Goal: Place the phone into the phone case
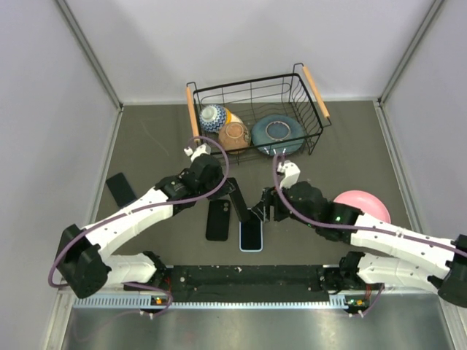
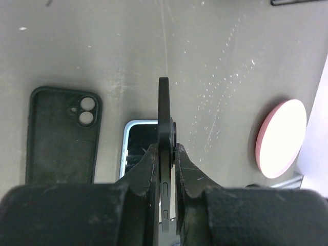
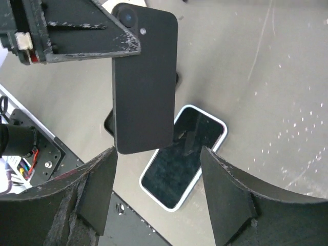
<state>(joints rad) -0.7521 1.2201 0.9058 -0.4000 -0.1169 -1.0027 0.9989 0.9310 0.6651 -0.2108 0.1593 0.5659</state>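
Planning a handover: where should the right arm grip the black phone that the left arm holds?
Probably the free lower end of the black phone, across its long edges, coming at the flat back; the left gripper pinches the camera end.

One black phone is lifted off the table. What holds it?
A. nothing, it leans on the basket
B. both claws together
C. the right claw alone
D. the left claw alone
D: the left claw is shut on the flat faces of the black phone, while the right claw stands open around empty air, apart from it.
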